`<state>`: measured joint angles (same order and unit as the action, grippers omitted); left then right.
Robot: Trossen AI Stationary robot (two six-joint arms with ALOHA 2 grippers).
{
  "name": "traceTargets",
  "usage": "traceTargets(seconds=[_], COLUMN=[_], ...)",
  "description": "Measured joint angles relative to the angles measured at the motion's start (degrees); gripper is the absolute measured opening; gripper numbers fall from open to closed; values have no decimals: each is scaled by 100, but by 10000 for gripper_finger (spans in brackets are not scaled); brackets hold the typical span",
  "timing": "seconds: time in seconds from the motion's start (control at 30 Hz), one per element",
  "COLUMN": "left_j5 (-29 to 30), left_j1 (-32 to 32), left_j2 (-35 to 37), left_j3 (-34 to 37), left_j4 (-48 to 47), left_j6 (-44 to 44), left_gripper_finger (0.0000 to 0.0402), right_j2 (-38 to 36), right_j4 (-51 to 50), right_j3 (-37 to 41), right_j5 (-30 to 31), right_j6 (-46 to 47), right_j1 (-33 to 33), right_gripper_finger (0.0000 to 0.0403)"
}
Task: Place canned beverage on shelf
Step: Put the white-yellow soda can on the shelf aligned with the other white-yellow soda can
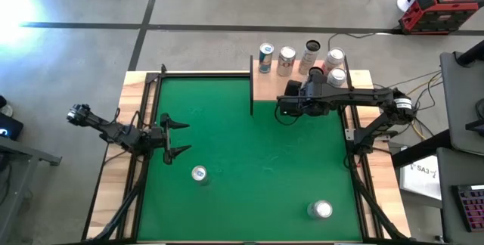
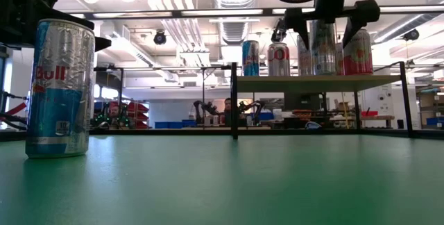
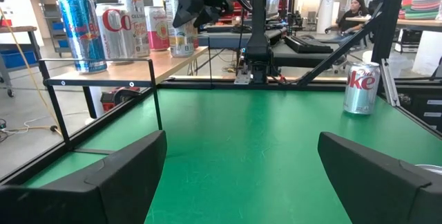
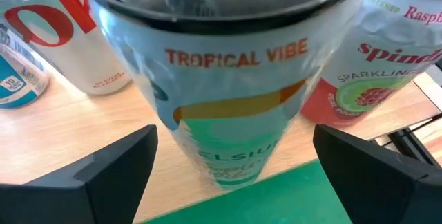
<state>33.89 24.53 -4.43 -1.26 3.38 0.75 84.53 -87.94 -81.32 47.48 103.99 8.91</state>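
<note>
At the left of the high view the left gripper hovers with fingers spread, holding nothing. Lower middle stands a Red Bull can, lower right a Diet Coke can. At upper right, on the shelf, the right gripper is spread around the Celsius can, not pinching it.

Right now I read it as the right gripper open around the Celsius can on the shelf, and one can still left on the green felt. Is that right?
Not quite. The right gripper does stand open around the Celsius can on the shelf, but the high view shows two cans left on the felt: the Red Bull can and the Diet Coke can.
</note>
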Motion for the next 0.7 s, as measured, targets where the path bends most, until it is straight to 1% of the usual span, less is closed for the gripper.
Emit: traceTargets(seconds=[0.2,0.7], left_j5=[-1,-2], left_j1=[0,0], left_j2=[0,0], left_j3=[0,0], left_j4=[0,1], left_j6=[0,0], left_gripper_finger=[361,361], right_j2=[2,2], right_j4=[4,37], right_j3=[0,0], right_j5=[-149,-151], right_j6=[5,96], right_j1=[0,0], right_gripper_finger=[380,379])
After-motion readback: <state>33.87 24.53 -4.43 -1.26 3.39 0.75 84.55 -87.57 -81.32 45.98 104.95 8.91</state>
